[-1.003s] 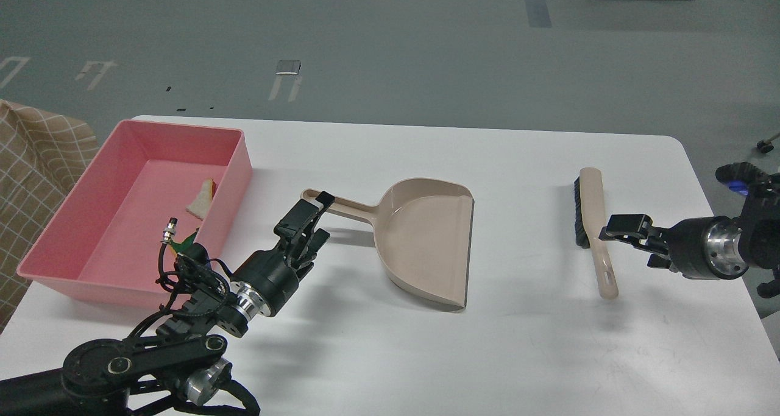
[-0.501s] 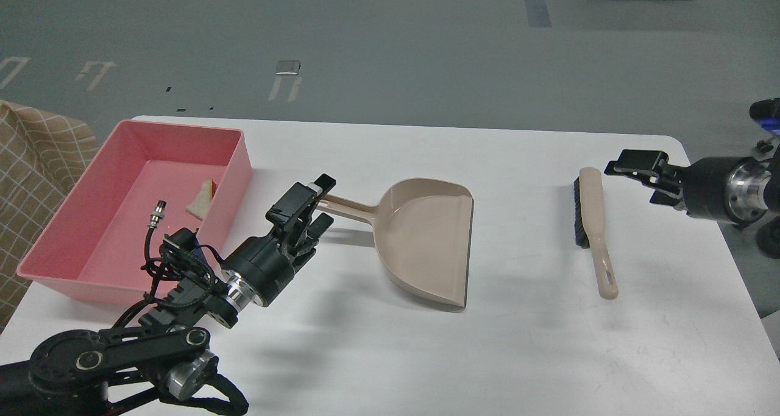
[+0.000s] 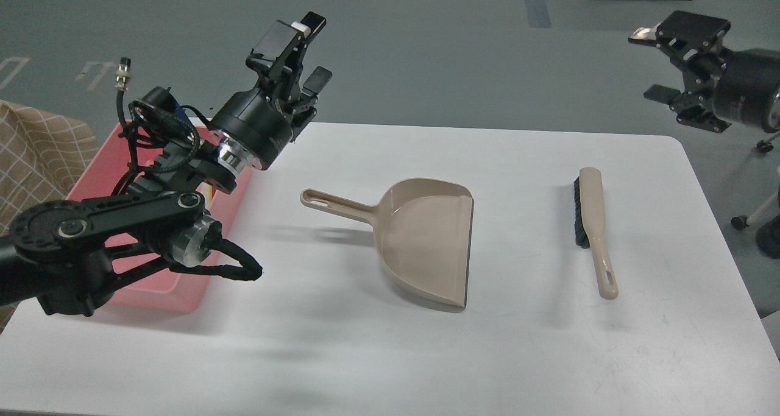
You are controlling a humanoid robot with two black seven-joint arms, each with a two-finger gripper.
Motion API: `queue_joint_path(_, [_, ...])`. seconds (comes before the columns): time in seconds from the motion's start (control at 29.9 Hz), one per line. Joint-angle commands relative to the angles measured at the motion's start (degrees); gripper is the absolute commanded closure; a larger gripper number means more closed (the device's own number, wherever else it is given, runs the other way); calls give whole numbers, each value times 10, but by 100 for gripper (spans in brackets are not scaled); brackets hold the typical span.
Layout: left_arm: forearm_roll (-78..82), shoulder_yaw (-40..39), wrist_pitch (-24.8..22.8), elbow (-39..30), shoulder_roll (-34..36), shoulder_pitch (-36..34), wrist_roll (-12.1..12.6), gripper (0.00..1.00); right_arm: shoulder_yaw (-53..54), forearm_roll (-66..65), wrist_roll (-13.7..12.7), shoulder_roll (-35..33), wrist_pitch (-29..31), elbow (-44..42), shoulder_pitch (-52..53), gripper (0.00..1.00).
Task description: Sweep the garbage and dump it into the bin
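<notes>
The pink bin (image 3: 155, 291) stands at the table's left and is mostly covered by my left arm. The bread slice and the sponge scrap are hidden behind that arm. My left gripper (image 3: 304, 53) is raised high above the bin's far right corner, open and empty. My right gripper (image 3: 657, 63) is lifted off the table's far right, above the floor, open and empty. The beige dustpan (image 3: 426, 239) lies flat mid-table with its handle pointing left. The beige brush (image 3: 594, 227) with black bristles lies to its right.
The white table (image 3: 524, 355) has its rounded far right corner near the brush. A checked tan cloth (image 3: 30, 154) shows at the left edge beside the bin. Grey floor lies beyond the table.
My left gripper has let go of the dustpan handle and risen up and back, covering the bin. My right gripper has left the brush handle and moved up and away to the right.
</notes>
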Motion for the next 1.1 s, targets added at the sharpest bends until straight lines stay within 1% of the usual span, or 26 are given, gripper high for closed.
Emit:
queue_joint_path(0.0, [-18,30,0,55,-7,-88,0,2,116,1,23,95,0,-63,2,1])
queue_joint_path(0.07, [-18,31,0,78,-12,-103,0,2,147,1,24,126,0,-84,5,1])
queue_joint_path(0.1, [-19,31,-7,99,-22,-113,0,2,171,1,24,153,0,-100,8,1])
queue_joint_path(0.13, [-19,30,-17,111,-27,-117,0,2,182,1,24,165,0,-108,10,1])
queue_joint_path(0.2, [-18,24,-58,154,-42,-126,0,2,212,6,24,205,0,-142,25,2])
queue_joint_path(0.3, [-18,21,-102,192,-55,-128,0,2,222,7,24,218,0,-171,40,4])
queue_joint_path(0.37, [-19,-1,-170,238,-77,-128,0,2,233,28,25,225,0,-219,64,4])
queue_joint_path(0.4, [-19,-12,-186,249,-80,-126,0,2,235,40,25,227,0,-232,70,4])
queue_joint_path(0.43, [-19,-37,-217,270,-89,-123,0,2,235,66,25,232,0,-260,82,4])
queue_joint_path(0.5, [-19,-61,-249,293,-93,-122,0,2,235,93,24,236,0,-289,97,4])
queue_joint_path(0.57, [-19,-99,-311,346,-115,-117,0,2,230,121,24,245,0,-350,126,4])
queue_joint_path(0.6, [-19,-109,-328,360,-124,-117,0,2,229,122,24,248,0,-365,133,4])
queue_joint_path(0.67, [-19,-140,-404,419,-156,-117,0,2,234,129,24,266,0,-433,168,4])
queue_joint_path(0.7, [-19,-140,-404,419,-156,-117,0,2,234,129,24,266,0,-433,168,4])
queue_joint_path(0.77, [-19,-175,-469,469,-187,-116,0,2,233,130,24,290,0,-510,213,4])
queue_joint_path(0.87, [-19,-211,-522,517,-223,-96,0,2,236,139,25,325,0,-574,237,4])
queue_joint_path(0.9, [-19,-211,-522,518,-223,-96,0,2,236,139,25,325,0,-574,237,4])
queue_joint_path(0.97, [-19,-240,-560,539,-245,-73,0,2,234,172,25,356,0,-583,235,3])
queue_joint_path(1.07, [-18,-264,-560,557,-261,-52,0,2,231,175,25,376,0,-583,230,1])
